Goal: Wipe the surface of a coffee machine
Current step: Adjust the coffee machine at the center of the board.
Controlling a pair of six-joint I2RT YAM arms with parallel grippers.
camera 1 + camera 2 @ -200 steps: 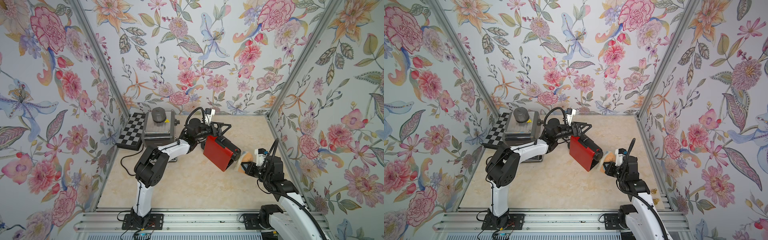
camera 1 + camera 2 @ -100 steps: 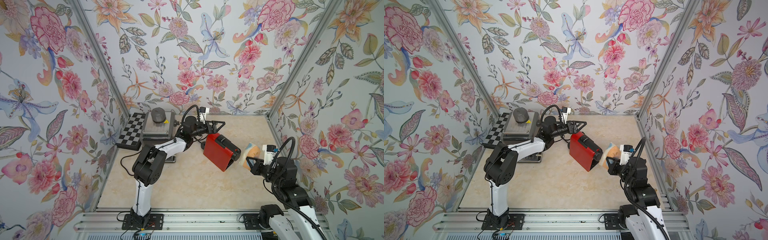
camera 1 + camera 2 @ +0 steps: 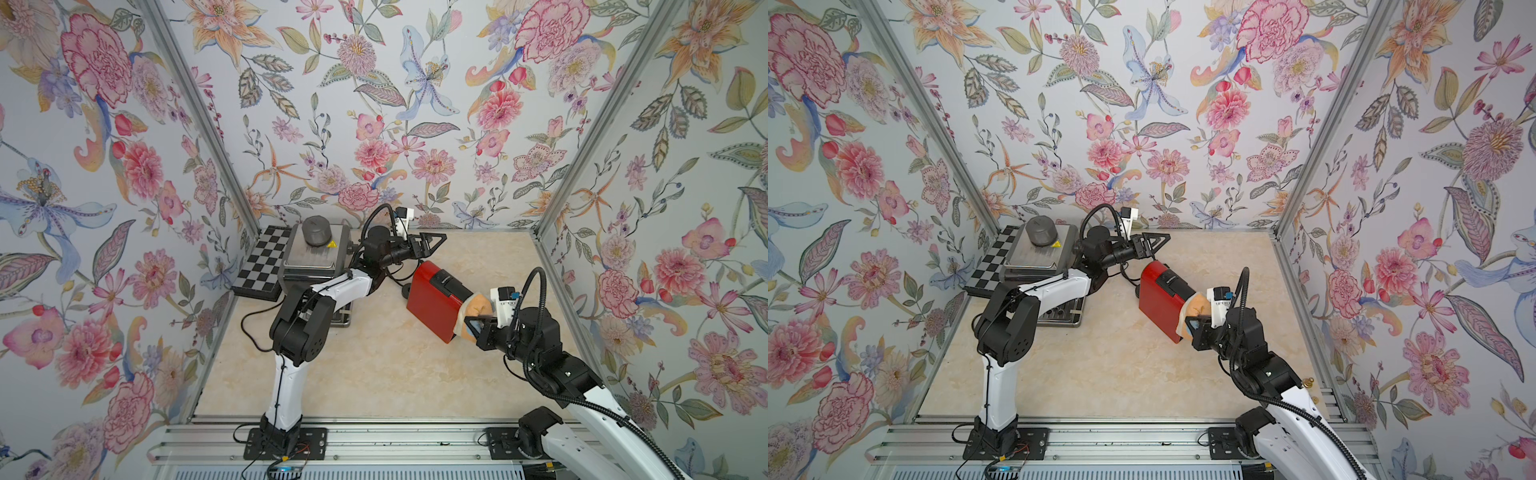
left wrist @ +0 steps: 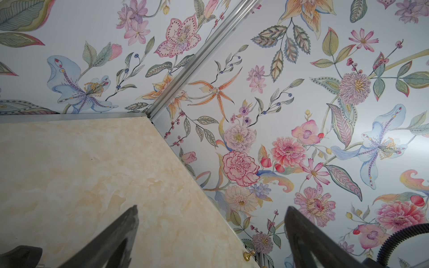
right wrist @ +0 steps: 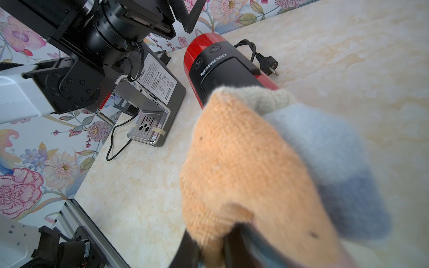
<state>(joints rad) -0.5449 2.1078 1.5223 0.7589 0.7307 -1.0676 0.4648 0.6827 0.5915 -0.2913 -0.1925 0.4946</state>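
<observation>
Knit cloth (image 5: 243,162) pinched tight in right tool (image 3: 478,328) — touching coffee machine (image 3: 432,305).

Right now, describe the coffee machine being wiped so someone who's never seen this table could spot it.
On the beige marbled table, look just right of the middle. The red coffee machine with a black top sits there, an orange and blue knitted cloth pressed against it. Unlike the boxy silver machine in the back left corner, it is bright red.
</observation>
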